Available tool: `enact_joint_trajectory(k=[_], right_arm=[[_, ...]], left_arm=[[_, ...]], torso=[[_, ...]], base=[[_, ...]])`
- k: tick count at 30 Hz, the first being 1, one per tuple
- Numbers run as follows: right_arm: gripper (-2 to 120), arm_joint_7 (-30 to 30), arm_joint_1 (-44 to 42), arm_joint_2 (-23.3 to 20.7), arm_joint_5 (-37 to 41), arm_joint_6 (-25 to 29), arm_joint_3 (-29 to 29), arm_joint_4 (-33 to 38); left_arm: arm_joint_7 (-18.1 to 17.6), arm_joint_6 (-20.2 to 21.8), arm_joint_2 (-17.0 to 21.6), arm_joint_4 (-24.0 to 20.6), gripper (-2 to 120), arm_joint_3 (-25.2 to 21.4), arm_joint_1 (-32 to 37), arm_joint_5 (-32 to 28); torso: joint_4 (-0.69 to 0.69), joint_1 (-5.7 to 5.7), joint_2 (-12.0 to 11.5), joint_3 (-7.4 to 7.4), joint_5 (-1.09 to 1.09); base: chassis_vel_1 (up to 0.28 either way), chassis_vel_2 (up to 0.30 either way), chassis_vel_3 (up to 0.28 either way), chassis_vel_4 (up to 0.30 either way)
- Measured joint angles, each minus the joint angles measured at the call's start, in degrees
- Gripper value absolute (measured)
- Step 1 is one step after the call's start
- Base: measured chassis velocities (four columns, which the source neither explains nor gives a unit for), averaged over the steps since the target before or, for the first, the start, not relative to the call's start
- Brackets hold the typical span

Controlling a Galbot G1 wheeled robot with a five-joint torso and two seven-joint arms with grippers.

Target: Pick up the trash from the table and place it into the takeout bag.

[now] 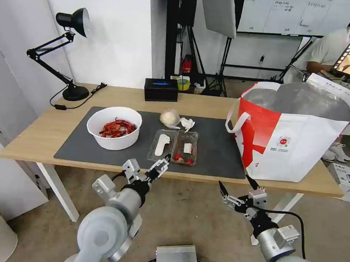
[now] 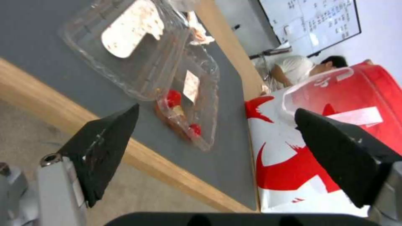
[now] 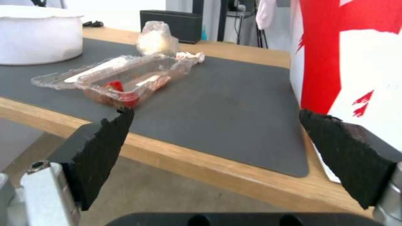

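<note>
We see the left gripper [image 1: 162, 165] with its jaws spread wide and holding nothing, poised at the near edge of the table [image 1: 30, 137], just in front of the clear plastic hinged food box [image 1: 174, 146]. In the left wrist view the box [image 2: 167, 78] lies open between and beyond the two black fingertips [image 2: 106, 138], apart from them, with red scraps in one half. The right gripper [image 1: 239, 188] hovers just in front of the near table edge, jaws likewise wide apart and empty, near the lower corner of the takeout bag [image 1: 298, 139]. Through its wrist camera we see the box [image 3: 121, 78] beyond one fingertip [image 3: 105, 141] and the red-and-white bag wall [image 3: 347, 56] beside the other.

Farther out on the dark grey mat [image 1: 213, 149], the beige lump [image 1: 170, 118] and the small white tissue wad [image 1: 187, 124] lie just behind the box, close to each other. The white round bowl [image 1: 114, 127] of red food scraps stands on the mat to the left of the box. The bag stands upright on the right end of the table, mouth open, foil lining exposed. A black rectangular box [image 1: 161, 89] and a black desk lamp [image 1: 70, 52] occupy the far edge.
</note>
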Motion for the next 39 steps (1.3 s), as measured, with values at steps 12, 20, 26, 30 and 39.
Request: enact_joint_trajectory(k=[12,20,26,30,39], right_arm=[[100,0.1,0.1,0.2,0.0,-0.1,0.8,-0.3],[100,0.1,0.0,0.6,0.0,-0.1,1.2,-0.6],[100,0.1,0.3,0.8,0.0,-0.1,0.9,-1.0],[100,0.1,0.3,1.1,-0.1,-0.1,0.7,-1.3],[100,0.1,0.2,1.5,-0.3,-0.1,1.0,-1.3]], left_arm=[[-3.1,0.1,-1.7,5.6,100,3.3,-5.2,-0.9],[-4.5,0.1,-1.8,8.5,100,4.4,-7.2,-1.7],[-5.2,0.1,-2.0,9.9,100,4.8,-8.2,-2.2],[-5.3,0.0,-2.3,10.9,100,5.0,-8.6,-2.2],[-5.6,-0.4,-3.2,12.7,100,5.1,-10.6,-2.3]], torso=[[0.0,0.0,0.0,0.0,0.0],[0.0,0.0,0.0,0.0,0.0],[0.0,0.0,0.0,0.0,0.0],[0.0,0.0,0.0,0.0,0.0],[0.0,0.0,0.0,0.0,0.0]], base=[[0.0,0.0,0.0,0.0],[0.0,0.0,0.0,0.0],[0.0,0.0,0.0,0.0],[0.0,0.0,0.0,0.0],[0.0,0.0,0.0,0.0]])
